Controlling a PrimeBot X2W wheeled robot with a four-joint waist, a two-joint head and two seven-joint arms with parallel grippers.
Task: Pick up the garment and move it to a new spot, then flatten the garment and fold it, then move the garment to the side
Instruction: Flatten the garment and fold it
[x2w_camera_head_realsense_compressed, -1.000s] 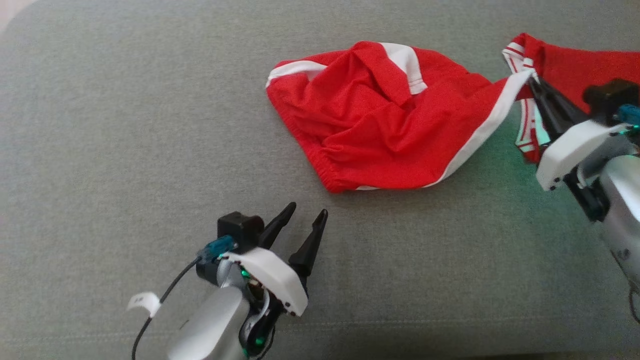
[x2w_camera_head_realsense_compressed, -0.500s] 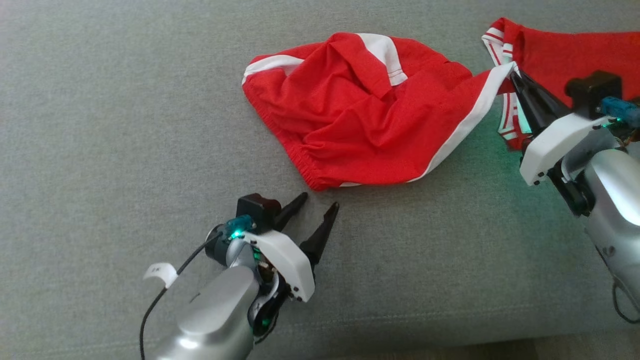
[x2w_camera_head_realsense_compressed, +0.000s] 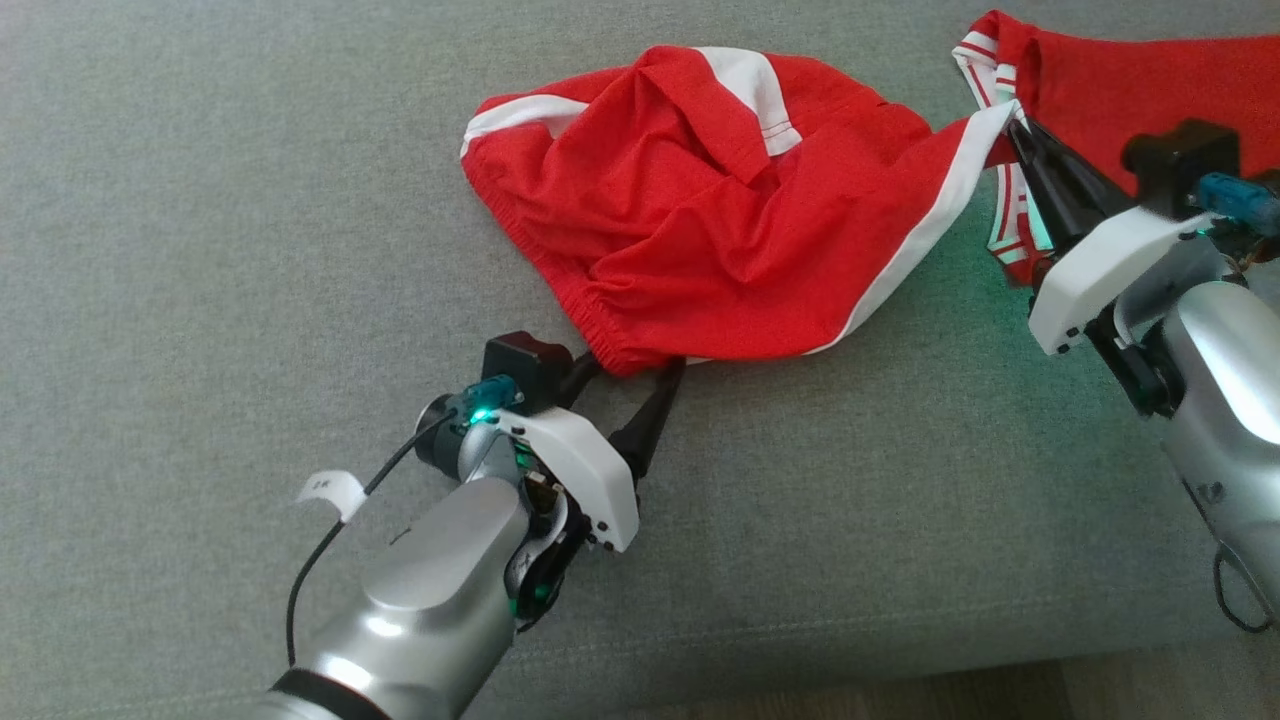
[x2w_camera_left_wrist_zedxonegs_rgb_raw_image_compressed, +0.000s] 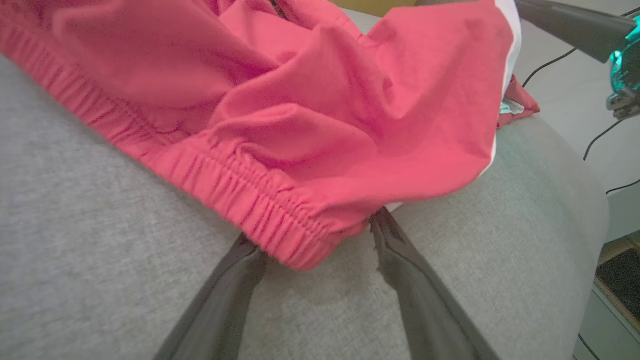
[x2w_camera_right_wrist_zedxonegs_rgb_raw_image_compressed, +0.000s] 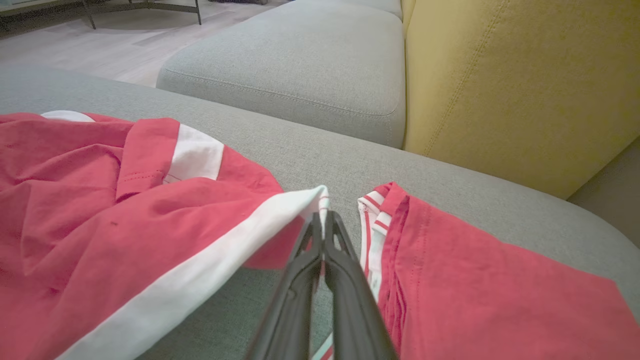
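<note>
- The garment (x2w_camera_head_realsense_compressed: 700, 220), red with white side stripes, lies crumpled on the grey seat cushion (x2w_camera_head_realsense_compressed: 250, 250), toward its far right part.
- The right gripper (x2w_camera_head_realsense_compressed: 1020, 135) is closed, pinching the garment's white-striped corner.
- The left gripper (x2w_camera_head_realsense_compressed: 632, 368) has its fingers spread to either side of the gathered elastic corner nearest the robot, gripping nothing.
- A second red piece of clothing (x2w_camera_head_realsense_compressed: 1140, 90) with striped trim lies just beside the pinched corner, crowding the right gripper.
- A yellow backrest (x2w_camera_right_wrist_zedxonegs_rgb_raw_image_compressed: 515, 85) rises behind the cushion.
- A white tag (x2w_camera_head_realsense_compressed: 325, 492) on the left arm's cable carries a mark too blurred to read.
- Left of the garment the cushion is wide bare cloth; its front seam runs close under the left forearm.
</note>
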